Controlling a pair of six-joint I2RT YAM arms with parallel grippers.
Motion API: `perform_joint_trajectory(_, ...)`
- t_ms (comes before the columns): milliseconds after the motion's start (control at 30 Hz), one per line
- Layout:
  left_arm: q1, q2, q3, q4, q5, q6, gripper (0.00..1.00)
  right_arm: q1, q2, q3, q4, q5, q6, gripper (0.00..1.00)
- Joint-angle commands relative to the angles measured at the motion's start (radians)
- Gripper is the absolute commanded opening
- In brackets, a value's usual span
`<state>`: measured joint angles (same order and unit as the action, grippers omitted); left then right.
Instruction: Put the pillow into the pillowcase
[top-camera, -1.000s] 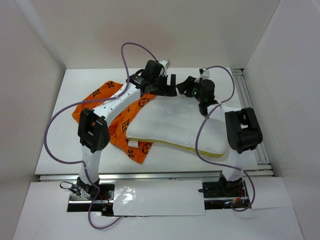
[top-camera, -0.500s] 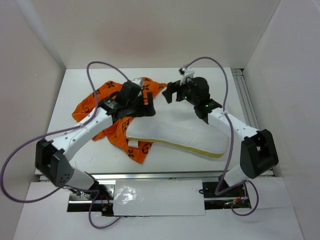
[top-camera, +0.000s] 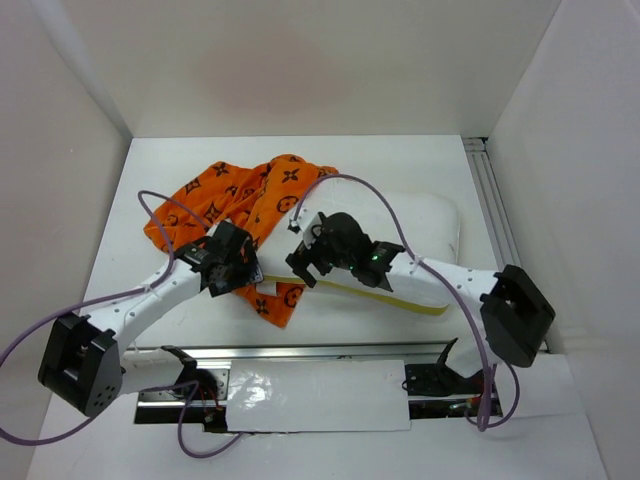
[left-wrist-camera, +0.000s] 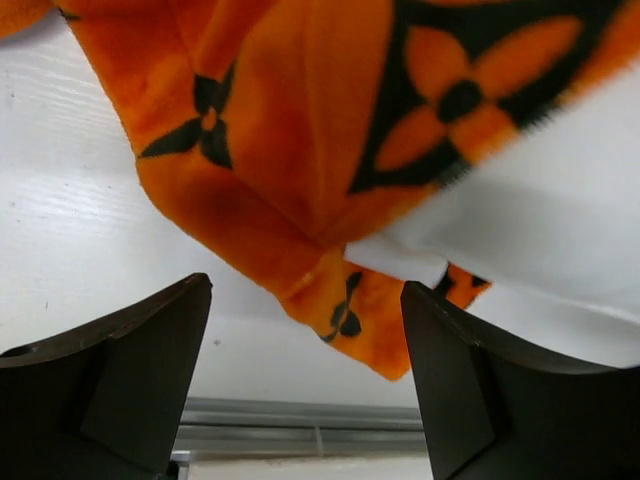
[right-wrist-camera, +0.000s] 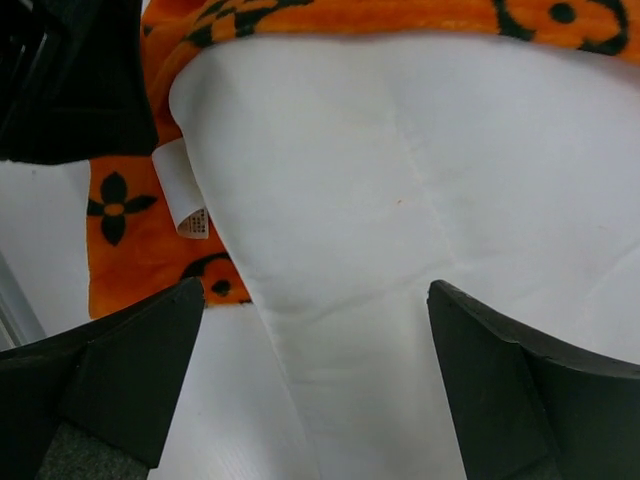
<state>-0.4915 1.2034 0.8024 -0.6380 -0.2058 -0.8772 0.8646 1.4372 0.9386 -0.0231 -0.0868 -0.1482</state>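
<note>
Top external view: both arms have been brought back from the far side of the table (top-camera: 150, 320) to its near-left part. The left gripper (top-camera: 238, 272) is now set over the near flap of the pillowcase (top-camera: 240, 195), and the right gripper (top-camera: 305, 255) is held over the near-left corner of the pillow (top-camera: 410, 235). The pillowcase lies spread out beside and under the pillow, much as it did a second ago, with a fold thrown over the pillow's far-left corner. The pillow lies mid-table towards the right, almost wholly uncovered.

Left wrist view: the fingers (left-wrist-camera: 130, 370) are spread wide and nothing is held between them. A folded orange corner is seen ahead of them on the table, with white pillow fabric touching it at the right.

Right wrist view: the fingers (right-wrist-camera: 540, 390) are likewise spread wide and empty, and the pillow's corner is framed between them. Orange cloth is seen along the pillow's far edge and under its left side, beside a small sewn label (right-wrist-camera: 186, 205).

It is judged that the cloth has been released and a fresh hold is being sought. Whether the corner has entered the opening cannot be told. Most of the insertion is judged to remain.
</note>
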Motion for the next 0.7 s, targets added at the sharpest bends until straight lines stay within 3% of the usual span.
perform_joint_trajectory(0, 0.036, 0.027, -0.019, 0.135, 0.028, -0.022, 0.89, 0.051, 0.072, 0.039, -0.02, 0.086, -0.048, 1.0)
perform_joint_trajectory(133, 0.036, 0.076, -0.029, 0.182, 0.045, -0.011, 0.87, 0.051, 0.135, 0.039, 0.067, 0.128, -0.073, 1.0)
perform_joint_trajectory(300, 0.036, 0.1, -0.089, 0.198, 0.034, -0.023, 0.66, 0.051, 0.229, 0.049, 0.068, 0.15, -0.085, 1.0)
perform_joint_trajectory(333, 0.045, 0.101, -0.098, 0.216, 0.034, -0.023, 0.58, 0.051, 0.245, 0.058, 0.068, 0.15, -0.085, 0.97)
perform_joint_trajectory(433, 0.045, 0.128, -0.108, 0.227, 0.054, -0.023, 0.48, 0.051, 0.296, 0.058, 0.138, 0.203, -0.067, 0.89)
perform_joint_trajectory(467, 0.045, 0.128, -0.108, 0.227, 0.054, -0.023, 0.44, 0.051, 0.296, 0.058, 0.19, 0.238, -0.056, 0.7)
perform_joint_trajectory(500, 0.045, 0.128, -0.108, 0.227, 0.045, -0.023, 0.39, 0.051, 0.296, 0.058, 0.219, 0.269, -0.018, 0.57)
perform_joint_trajectory(567, 0.045, 0.113, -0.118, 0.218, 0.045, -0.023, 0.13, 0.042, 0.286, 0.046, 0.283, 0.341, 0.01, 0.35)
perform_joint_trajectory(600, 0.045, 0.113, -0.118, 0.192, 0.045, -0.034, 0.0, 0.042, 0.276, 0.046, 0.298, 0.37, 0.06, 0.15)
perform_joint_trajectory(633, 0.036, 0.082, -0.118, 0.192, 0.045, -0.034, 0.0, 0.042, 0.267, 0.046, 0.298, 0.392, 0.084, 0.0)
perform_joint_trajectory(667, 0.027, 0.065, -0.118, 0.181, 0.045, -0.034, 0.0, 0.031, 0.255, 0.057, 0.313, 0.41, 0.107, 0.0)
